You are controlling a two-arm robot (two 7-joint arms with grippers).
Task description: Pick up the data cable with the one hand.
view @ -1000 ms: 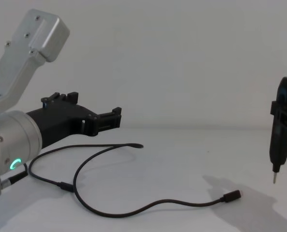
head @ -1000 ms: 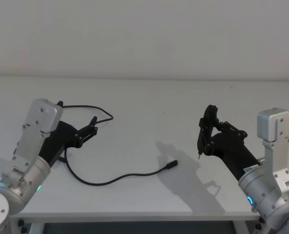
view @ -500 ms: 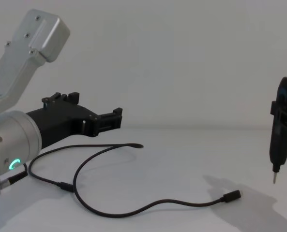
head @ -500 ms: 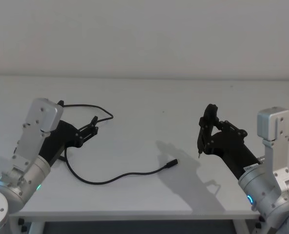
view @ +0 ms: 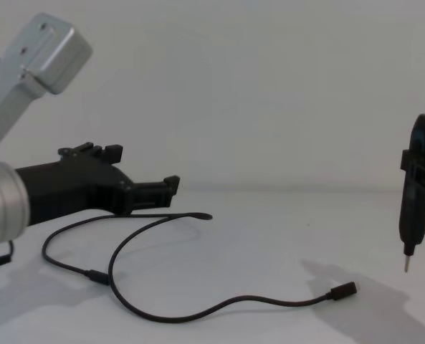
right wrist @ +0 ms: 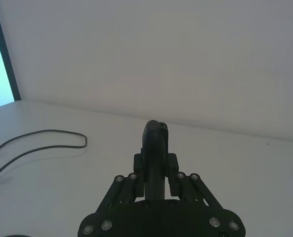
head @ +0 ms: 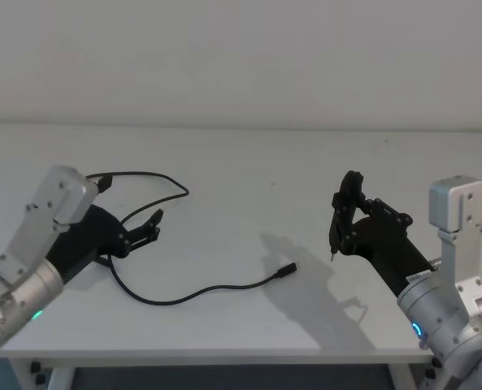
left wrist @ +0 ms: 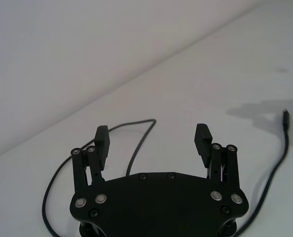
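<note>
White table [head: 249, 162] under a blank pale wall, and nothing else on it but the job. My left gripper [head: 149, 225] has its two fingers [left wrist: 102, 138] spread wide with nothing between them. Over the last moment it has dipped and drawn back a little toward my body, so it now tilts down at the tabletop rather than pointing out level across it.

Just beneath and ahead of the fingertips lies the data cable [head: 169, 304]. It has not moved: its far loop curls behind the gripper, a strand passes under it, and the long tail sweeps out to the free plug [head: 287, 271] near the middle of the table. I judge this to be the start of the descent; the strand below still needs lining up between the fingers before I close.

My right gripper [head: 348, 213] stays parked well apart on the other side, clamped on the slim dark tool [head: 336, 236], tip down above the table.
</note>
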